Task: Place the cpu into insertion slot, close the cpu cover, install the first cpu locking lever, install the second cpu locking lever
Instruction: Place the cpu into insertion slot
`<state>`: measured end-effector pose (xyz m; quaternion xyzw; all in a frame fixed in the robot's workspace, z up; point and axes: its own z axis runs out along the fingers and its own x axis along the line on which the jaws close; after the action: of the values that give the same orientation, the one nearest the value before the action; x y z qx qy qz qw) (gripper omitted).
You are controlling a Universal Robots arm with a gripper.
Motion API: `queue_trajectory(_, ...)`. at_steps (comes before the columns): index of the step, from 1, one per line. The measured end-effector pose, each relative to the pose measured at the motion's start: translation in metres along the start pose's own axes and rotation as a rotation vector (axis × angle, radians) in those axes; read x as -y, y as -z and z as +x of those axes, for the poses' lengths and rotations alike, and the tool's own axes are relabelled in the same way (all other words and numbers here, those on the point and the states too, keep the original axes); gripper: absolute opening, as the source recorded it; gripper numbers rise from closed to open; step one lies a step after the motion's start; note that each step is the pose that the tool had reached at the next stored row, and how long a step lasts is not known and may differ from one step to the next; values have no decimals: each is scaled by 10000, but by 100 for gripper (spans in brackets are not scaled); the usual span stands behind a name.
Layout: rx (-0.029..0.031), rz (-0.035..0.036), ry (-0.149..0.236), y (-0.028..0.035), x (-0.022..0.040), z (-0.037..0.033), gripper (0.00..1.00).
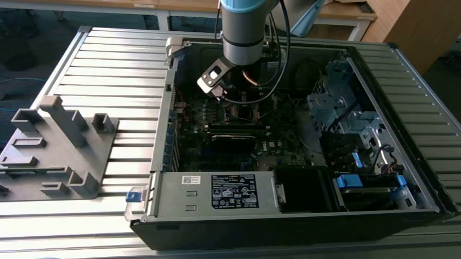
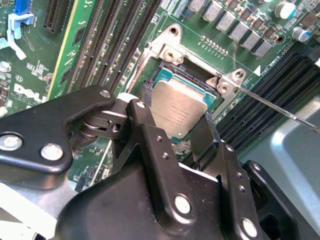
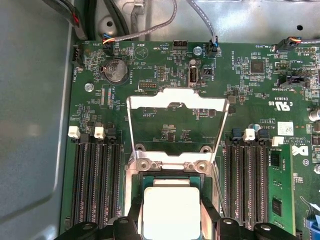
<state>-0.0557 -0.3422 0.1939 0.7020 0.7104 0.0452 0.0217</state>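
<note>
Over insertion slot (image 3: 167,176), gripper (image 3: 171,220) clasps cpu (image 3: 170,202) edges; cpu cover (image 3: 175,98) up.

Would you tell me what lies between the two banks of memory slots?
In the first wrist view, the insertion slot with the cpu in it, and its cpu cover raised open.

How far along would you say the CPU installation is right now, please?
Done: nothing finished yet. In hand: the gripper holds the cpu by its edges at the insertion slot; whether it is fully seated I cannot tell. Left: the cpu cover stands swung open, and a thin locking lever sticks out unlatched, so closing and both levers remain.
</note>
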Motion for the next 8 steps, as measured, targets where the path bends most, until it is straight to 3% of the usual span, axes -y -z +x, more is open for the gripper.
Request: queue_trajectory(8, 3, 2, -1, -8, 3, 0, 54)
